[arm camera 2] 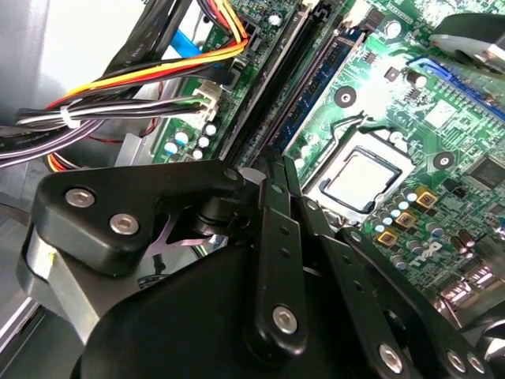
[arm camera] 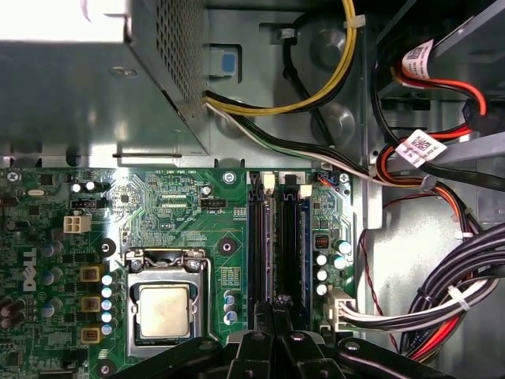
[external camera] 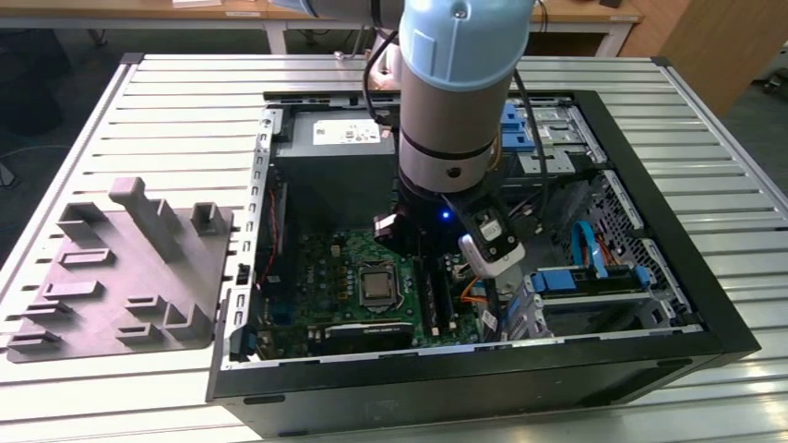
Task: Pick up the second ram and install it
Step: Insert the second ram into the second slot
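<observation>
The second ram (arm camera 2: 316, 83), a thin bluish board with dark chips, stands on edge along the black memory slot rails (arm camera: 260, 237), to the exterior view's right of the processor socket (arm camera: 164, 308). It runs straight up to my gripper (arm camera 2: 274, 162), whose two fingers are drawn together on nothing. In the first wrist view the gripper (arm camera: 276, 309) sits right over the slot rails. In the exterior view the gripper (external camera: 425, 263) reaches deep into the open computer case (external camera: 640, 351), low over the green motherboard (external camera: 327, 277).
The grey power-supply box (external camera: 332, 138) fills the far end of the case. Bundles of coloured cables (arm camera: 442, 300) hang close beside the slots. A drive cage with blue parts (external camera: 591, 277) stands on the exterior view's right. A grey moulded holder (external camera: 124, 268) lies on the table outside the case.
</observation>
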Robot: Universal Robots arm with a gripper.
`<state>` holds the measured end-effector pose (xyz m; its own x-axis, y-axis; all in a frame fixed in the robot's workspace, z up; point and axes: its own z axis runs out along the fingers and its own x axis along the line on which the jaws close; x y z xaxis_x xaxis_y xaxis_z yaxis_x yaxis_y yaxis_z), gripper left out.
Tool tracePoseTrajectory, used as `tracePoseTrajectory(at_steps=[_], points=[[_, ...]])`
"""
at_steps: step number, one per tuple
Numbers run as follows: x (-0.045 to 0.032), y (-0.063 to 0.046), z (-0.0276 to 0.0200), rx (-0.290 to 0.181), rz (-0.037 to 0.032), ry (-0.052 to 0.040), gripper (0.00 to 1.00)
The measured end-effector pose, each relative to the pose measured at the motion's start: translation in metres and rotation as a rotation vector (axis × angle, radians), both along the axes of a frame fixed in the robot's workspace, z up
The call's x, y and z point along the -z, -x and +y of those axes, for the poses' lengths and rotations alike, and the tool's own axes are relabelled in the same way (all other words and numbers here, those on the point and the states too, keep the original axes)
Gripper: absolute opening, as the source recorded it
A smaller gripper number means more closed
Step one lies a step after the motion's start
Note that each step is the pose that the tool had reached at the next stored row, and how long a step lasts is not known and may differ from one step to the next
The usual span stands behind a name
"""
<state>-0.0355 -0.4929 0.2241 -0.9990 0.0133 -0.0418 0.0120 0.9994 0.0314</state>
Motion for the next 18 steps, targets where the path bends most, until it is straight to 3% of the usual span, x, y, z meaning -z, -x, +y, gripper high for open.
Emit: tracePoseTrajectory(at_steps=[18], points=[[0.004,0.0001,0.0,0.001,0.0,0.0,0.11]])
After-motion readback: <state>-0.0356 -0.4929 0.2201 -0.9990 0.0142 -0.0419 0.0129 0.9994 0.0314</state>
